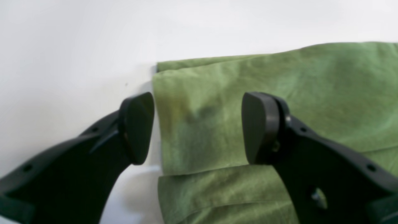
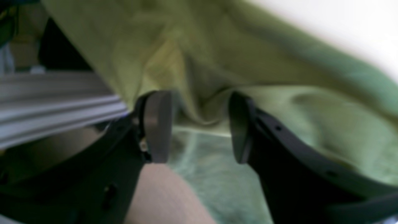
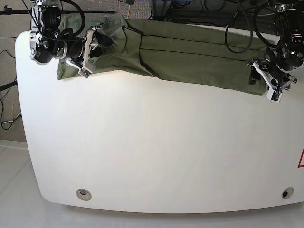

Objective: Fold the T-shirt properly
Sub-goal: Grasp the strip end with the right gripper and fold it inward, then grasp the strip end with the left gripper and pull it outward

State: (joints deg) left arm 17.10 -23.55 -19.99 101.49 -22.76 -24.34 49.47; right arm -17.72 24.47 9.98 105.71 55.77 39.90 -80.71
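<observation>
The olive-green T-shirt (image 3: 180,59) lies folded into a long band across the far side of the white table (image 3: 156,152). At the base view's right end, my left gripper (image 3: 267,85) hangs open over the shirt's end. In the left wrist view the left gripper (image 1: 199,127) straddles the folded edge of the T-shirt (image 1: 279,93), one finger (image 1: 136,127) over bare table. At the base view's left end, my right gripper (image 3: 88,53) hovers over bunched cloth. In the right wrist view the right gripper (image 2: 199,124) has its jaws apart, with a loose fold of the T-shirt (image 2: 192,71) below them.
Black cables (image 3: 247,23) trail behind the table's far edge. Two round holes (image 3: 84,193) (image 3: 285,193) sit near the front edge. A red mark (image 3: 301,159) shows at the right edge. A grey ribbed rail (image 2: 46,102) runs beyond the table in the right wrist view.
</observation>
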